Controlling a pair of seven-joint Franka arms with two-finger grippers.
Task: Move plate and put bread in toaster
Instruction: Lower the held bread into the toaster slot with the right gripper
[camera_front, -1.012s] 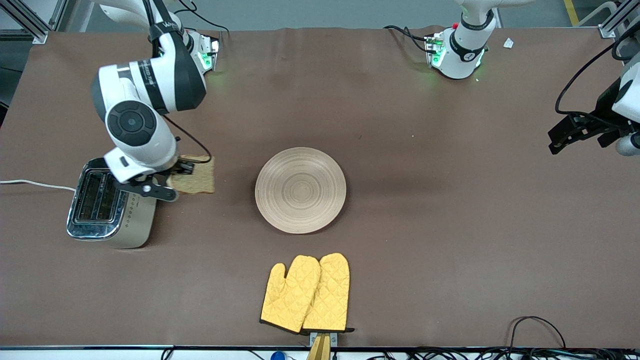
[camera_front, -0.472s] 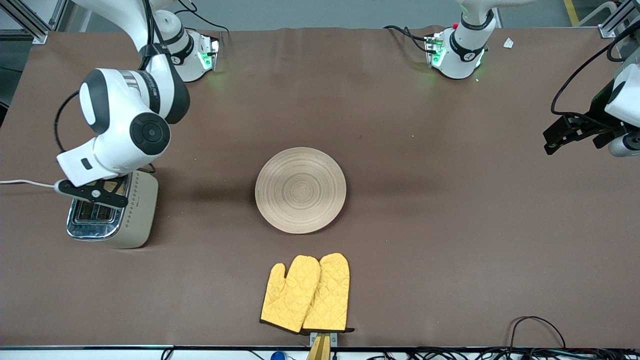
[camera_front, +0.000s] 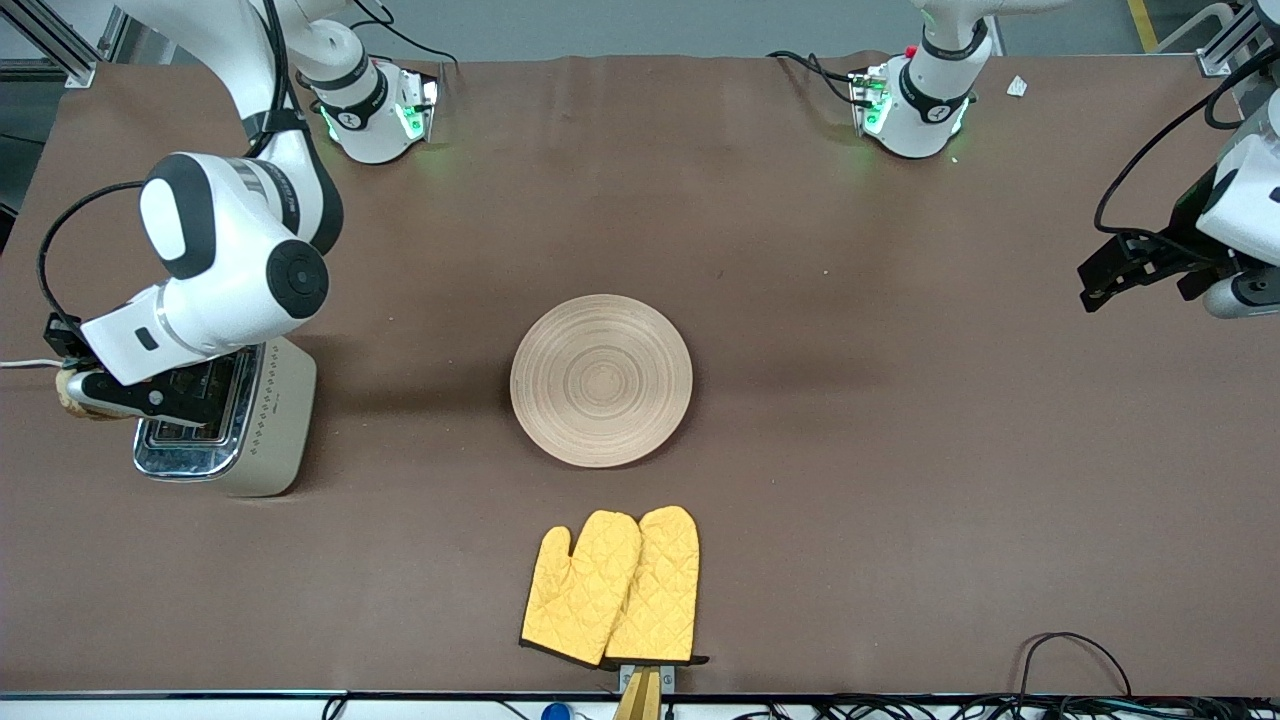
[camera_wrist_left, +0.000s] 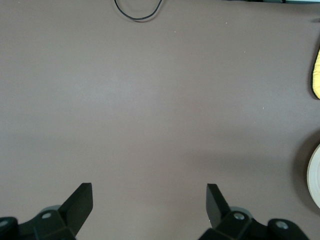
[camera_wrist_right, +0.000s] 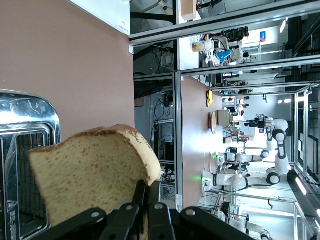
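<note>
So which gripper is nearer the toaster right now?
Right. The right gripper, shut on the bread, is over the toaster. The left gripper waits open at the left arm's end of the table.

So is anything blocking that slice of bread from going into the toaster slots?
Nothing visible is. The right gripper holds the bread in shut jaws just above the toaster, at the edge where its cord leaves. The slots show open and empty. The left gripper waits, open, over bare table.
</note>
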